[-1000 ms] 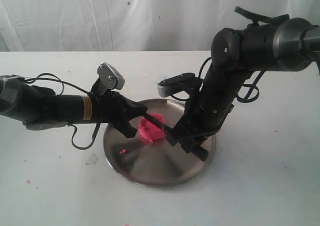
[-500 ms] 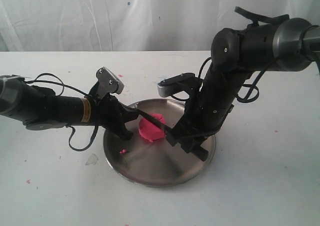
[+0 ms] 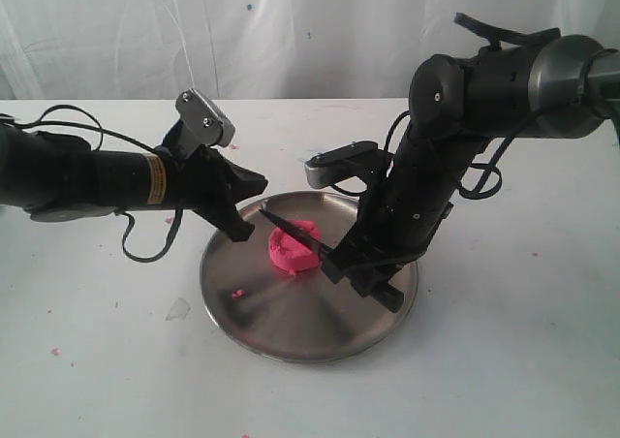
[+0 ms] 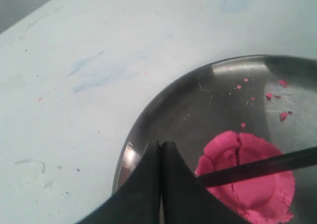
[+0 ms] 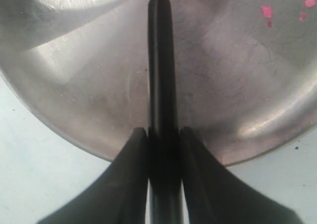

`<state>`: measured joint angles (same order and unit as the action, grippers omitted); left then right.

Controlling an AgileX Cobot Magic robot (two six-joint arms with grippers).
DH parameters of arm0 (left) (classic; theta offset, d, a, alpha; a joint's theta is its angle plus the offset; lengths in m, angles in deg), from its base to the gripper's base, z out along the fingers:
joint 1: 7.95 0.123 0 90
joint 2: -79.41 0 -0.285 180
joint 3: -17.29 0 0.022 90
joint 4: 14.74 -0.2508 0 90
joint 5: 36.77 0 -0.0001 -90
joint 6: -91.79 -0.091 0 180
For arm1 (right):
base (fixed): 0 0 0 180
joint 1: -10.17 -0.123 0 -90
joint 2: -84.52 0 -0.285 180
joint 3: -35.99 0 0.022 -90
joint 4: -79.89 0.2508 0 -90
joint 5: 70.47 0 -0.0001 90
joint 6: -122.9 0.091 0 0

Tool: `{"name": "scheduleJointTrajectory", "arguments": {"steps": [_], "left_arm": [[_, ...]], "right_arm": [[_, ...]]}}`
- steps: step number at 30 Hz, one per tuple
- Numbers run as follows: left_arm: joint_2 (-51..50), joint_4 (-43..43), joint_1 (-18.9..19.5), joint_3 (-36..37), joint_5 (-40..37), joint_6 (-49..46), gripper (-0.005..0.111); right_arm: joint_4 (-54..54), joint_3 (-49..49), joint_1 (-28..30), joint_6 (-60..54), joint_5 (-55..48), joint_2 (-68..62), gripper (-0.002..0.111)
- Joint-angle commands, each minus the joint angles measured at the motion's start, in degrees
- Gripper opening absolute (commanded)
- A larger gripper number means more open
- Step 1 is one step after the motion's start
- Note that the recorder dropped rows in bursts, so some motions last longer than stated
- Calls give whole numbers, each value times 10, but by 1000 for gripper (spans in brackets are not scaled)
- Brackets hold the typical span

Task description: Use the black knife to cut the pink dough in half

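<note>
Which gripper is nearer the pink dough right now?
The right gripper: it sits just beside the pink dough, holding the black knife across its top. The left gripper, jaws shut and empty, is raised off the steel plate's rim, farther off.

Robot test bench in a lab-like space, plain white table (image 3: 504,360) carrying pink crumb specks, white draped sheet (image 3: 291,31) hanging as a backdrop, two black cabled arms reaching over a steel plate (image 3: 291,331), no household furnishings showing
</note>
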<state>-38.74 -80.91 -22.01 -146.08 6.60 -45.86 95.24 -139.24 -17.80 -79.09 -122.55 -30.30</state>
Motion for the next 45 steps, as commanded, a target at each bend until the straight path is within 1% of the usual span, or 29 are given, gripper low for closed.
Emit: {"name": "scheduleJointTrajectory", "arguments": {"steps": [1,4,6,10,12,15,19,23,26,32,35,38,41,43,45], "left_arm": [[-2,-4,1,-2,-5,-21,0],[-25,3,1,-2,9,-44,0],[-43,17,1,-2,36,-77,0],[-71,24,1,-2,139,-131,0],[-75,28,1,-2,161,-145,0],[-77,46,1,-2,145,-145,0],[-80,45,1,-2,74,-141,0],[-89,45,1,-2,36,-140,0],[-91,44,1,-2,41,-137,0],[-91,44,1,-2,96,-119,0],[-91,44,1,-2,111,-119,0],[-88,44,2,-2,149,-119,0],[-85,56,2,-2,170,-129,0],[-85,87,1,-2,163,-135,0],[-85,116,1,-2,129,-141,0]], "right_arm": [[2,-2,0,-2,-1,2,0],[2,-2,0,-2,-1,2,0],[2,-2,0,-2,-1,2,0],[2,-2,0,-2,-1,2,0],[2,-2,0,-2,-1,2,0],[2,-2,0,-2,-1,2,0],[2,-2,0,-2,-1,2,0],[3,-2,0,-2,-1,2,0],[4,-2,0,-2,-1,2,0],[7,-2,0,-2,2,2,0],[7,-2,0,-2,5,2,0],[7,-2,0,-2,6,2,0],[7,-2,0,-2,6,2,0],[7,-2,0,-2,5,2,0],[7,-2,0,-2,5,2,0]]}}
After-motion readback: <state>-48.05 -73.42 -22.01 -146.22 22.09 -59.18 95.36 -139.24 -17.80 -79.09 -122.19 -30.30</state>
